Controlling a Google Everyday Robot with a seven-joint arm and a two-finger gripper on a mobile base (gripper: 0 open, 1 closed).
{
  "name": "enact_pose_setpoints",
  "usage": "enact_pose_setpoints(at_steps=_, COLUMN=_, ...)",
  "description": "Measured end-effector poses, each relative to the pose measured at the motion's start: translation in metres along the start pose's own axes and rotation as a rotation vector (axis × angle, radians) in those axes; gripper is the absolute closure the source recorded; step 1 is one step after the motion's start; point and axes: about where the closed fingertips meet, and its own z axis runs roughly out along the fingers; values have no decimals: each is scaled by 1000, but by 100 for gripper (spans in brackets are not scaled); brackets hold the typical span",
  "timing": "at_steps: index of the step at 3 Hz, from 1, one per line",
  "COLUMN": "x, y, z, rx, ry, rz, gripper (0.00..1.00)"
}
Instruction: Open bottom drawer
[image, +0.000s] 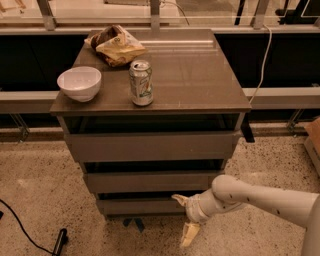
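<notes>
The bottom drawer (137, 205) is the slimmest grey-brown front, lowest in the cabinet, and looks shut. The mid-sized front (150, 181) and the tallest front (150, 146) sit above it. My gripper (184, 218) comes in from the right on a white arm, at the bottom drawer's right end. It is open: one finger (180, 200) points at the drawer's top edge, the other (189, 235) hangs down toward the floor. It holds nothing.
On the cabinet top (200, 80) stand a white bowl (79, 83), a soda can (141, 83) and a crumpled chip bag (114, 44). A black cable (25, 230) lies on the speckled floor at the left. A low rail runs behind.
</notes>
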Motion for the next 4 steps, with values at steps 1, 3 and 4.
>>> enact_pose_setpoints(at_steps=1, x=28, y=2, z=25, rx=58, ry=16, rz=32, gripper=0)
enact_pose_setpoints(at_steps=3, x=48, y=-3, z=54, rx=129, ry=-81, rz=51, gripper=0)
enact_pose_setpoints(at_steps=4, x=47, y=-2, z=54, rx=127, ry=-79, rz=52, gripper=0)
